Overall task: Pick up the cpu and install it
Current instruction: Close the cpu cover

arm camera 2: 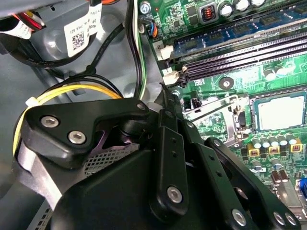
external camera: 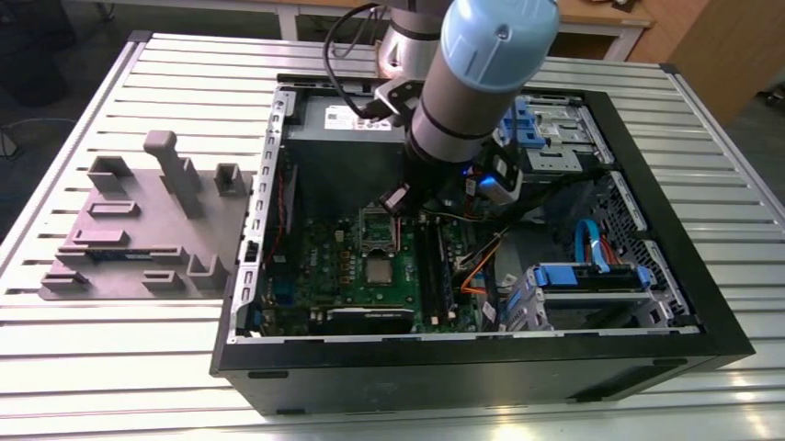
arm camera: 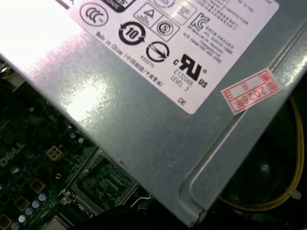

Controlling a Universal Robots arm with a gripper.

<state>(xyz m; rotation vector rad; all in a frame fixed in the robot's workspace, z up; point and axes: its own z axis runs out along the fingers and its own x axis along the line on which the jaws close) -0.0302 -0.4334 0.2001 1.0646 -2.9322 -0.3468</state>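
The cpu (external camera: 381, 269) lies on the motherboard (external camera: 322, 262) below the tool (external camera: 395, 200)

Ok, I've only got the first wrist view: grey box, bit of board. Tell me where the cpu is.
Observer: In the exterior view the cpu lies flat near the middle of the green board.
Operator: Now place the pincer against it.
Observer: The pincer hangs over the board, apart from the cpu, on the grey box's side.
Operator: Say what's between them.
Observer: In the second wrist view, a silver hinged frame sits between pincer and cpu.
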